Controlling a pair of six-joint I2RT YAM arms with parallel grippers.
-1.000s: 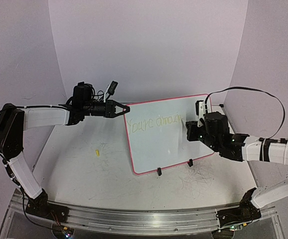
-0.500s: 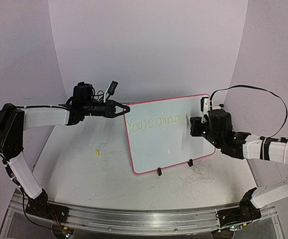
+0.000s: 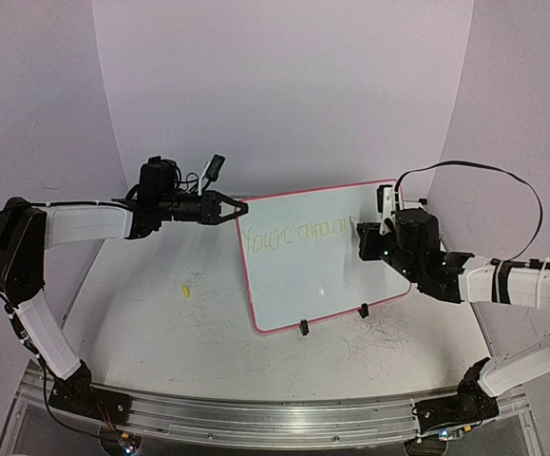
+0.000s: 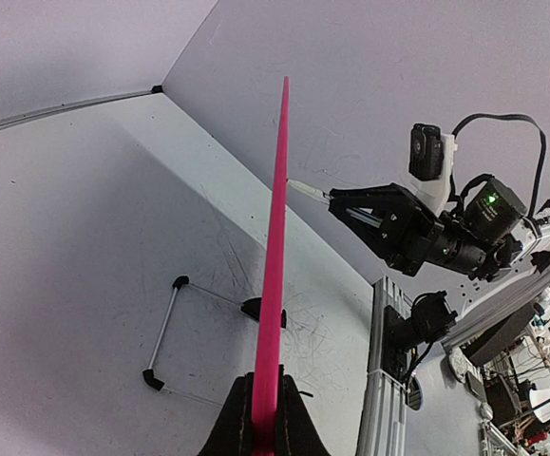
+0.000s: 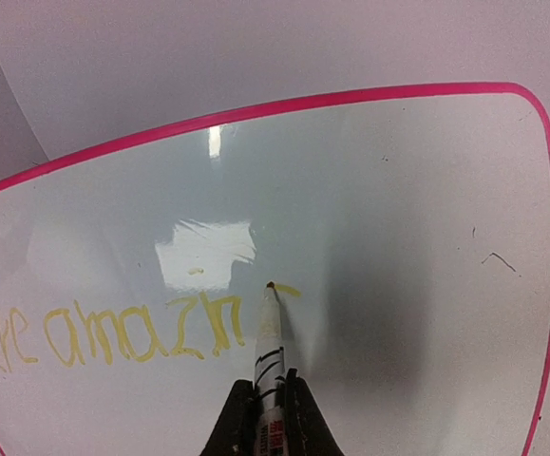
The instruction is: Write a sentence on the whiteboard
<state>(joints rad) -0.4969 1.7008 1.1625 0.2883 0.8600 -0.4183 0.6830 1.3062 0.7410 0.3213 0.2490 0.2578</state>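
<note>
The whiteboard (image 3: 322, 271) with its pink border stands tilted on the table. My left gripper (image 3: 239, 206) is shut on its upper left corner. In the left wrist view the board shows edge-on as a pink strip (image 4: 276, 275) running up from my left gripper (image 4: 267, 418). My right gripper (image 3: 365, 237) is shut on a white marker (image 5: 270, 337), whose tip touches the board beside a short fresh yellow stroke. The sentence (image 5: 132, 332) is in yellow letters, and what shows reads roughly "You're amazin" (image 3: 293, 234).
A small yellow cap (image 3: 186, 290) lies on the table left of the board. Two black clip feet (image 3: 304, 328) carry the board's lower edge. Scribble marks (image 3: 379, 340) cover the table near the right arm. A metal rail (image 3: 256, 418) runs along the near edge.
My right gripper with the marker has shifted slightly up and along the board, and the yellow writing has grown by a few strokes. The left arm and the board have not moved.
</note>
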